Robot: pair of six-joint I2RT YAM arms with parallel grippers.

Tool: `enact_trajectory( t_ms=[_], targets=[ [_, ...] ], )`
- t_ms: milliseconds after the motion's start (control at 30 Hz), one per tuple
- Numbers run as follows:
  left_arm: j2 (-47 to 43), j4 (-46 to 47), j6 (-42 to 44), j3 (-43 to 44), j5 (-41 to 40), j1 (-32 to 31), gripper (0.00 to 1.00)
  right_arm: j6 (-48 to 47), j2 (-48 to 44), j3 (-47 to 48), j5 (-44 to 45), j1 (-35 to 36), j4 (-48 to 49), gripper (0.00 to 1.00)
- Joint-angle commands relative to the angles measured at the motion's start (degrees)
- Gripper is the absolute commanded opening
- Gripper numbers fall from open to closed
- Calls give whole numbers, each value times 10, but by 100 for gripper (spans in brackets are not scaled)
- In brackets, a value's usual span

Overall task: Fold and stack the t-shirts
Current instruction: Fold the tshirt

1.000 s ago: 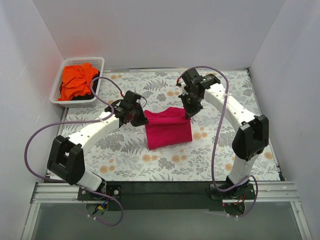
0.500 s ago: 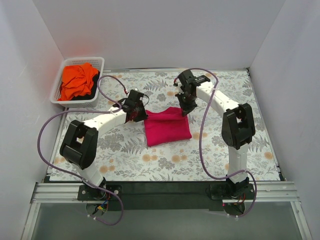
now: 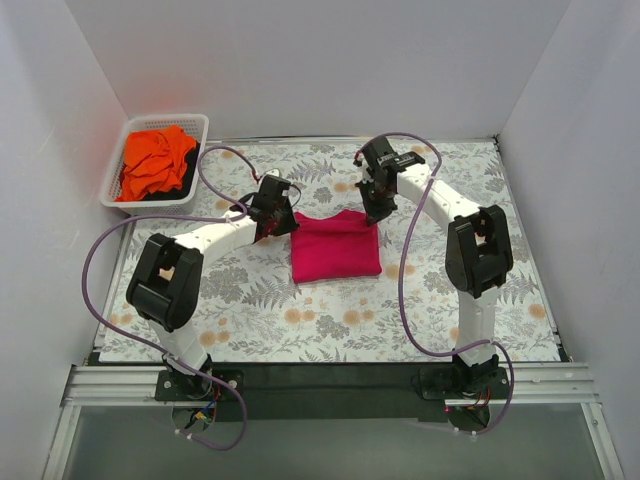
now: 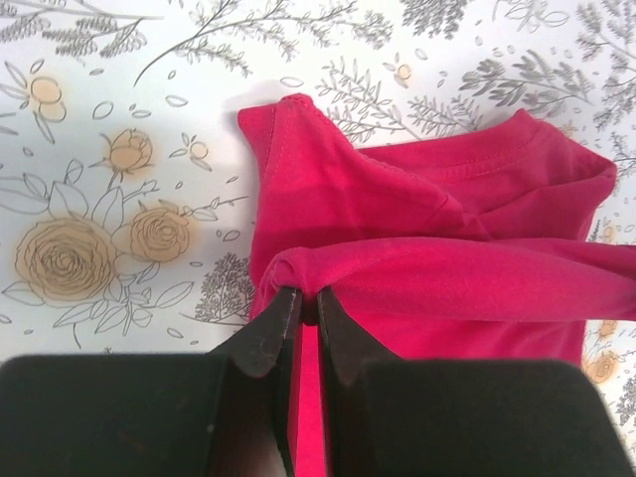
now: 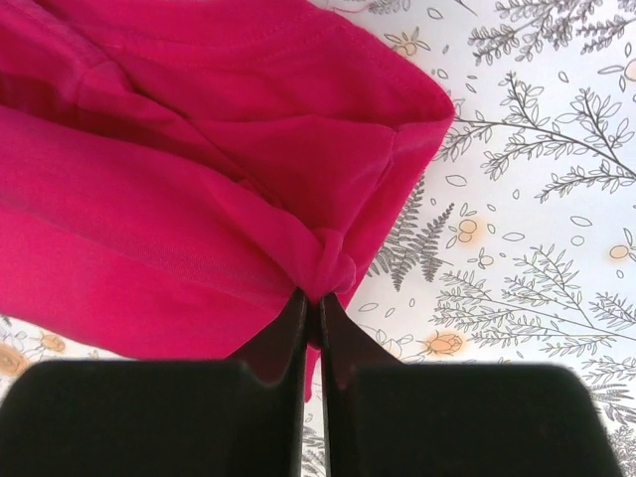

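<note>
- The top view looks down from high behind the 2 arm bases, far enough to show the whole table (image 3: 330, 330)
- The left wrist view looks along the left gripper (image 4: 306, 296) down to the table, very near
- The right wrist view looks the same way along the right gripper (image 5: 311, 300)
- All 3 views share the pink t-shirt (image 3: 335, 247)

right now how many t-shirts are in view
2. The magenta t-shirt lies folded on the table; the orange t-shirt is bunched in the white basket, far left. More may hide beneath it.
</note>
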Motion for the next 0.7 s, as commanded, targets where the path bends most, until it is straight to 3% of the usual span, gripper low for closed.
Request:
enact_trajectory(
  t_ms=[0, 367, 433, 500, 567, 667],
  targets=[
    [-8, 9, 22, 17, -37, 12, 7, 15, -17, -27, 44, -19, 3, 10],
    [28, 53, 56, 14, -17, 12, 10, 41, -26, -74, 67, -28, 35, 11],
    [33, 57, 56, 15, -24, 12, 13, 45, -28, -80, 74, -30, 41, 17],
    [41, 58, 53, 15, -36, 11, 17, 46, -30, -80, 80, -32, 42, 34],
    [41, 59, 52, 16, -40, 11, 32, 47, -39, -80, 86, -32, 45, 46],
    [19, 58, 50, 18, -31, 11, 55, 42, -72, -82, 83, -30, 61, 51]
  ],
)
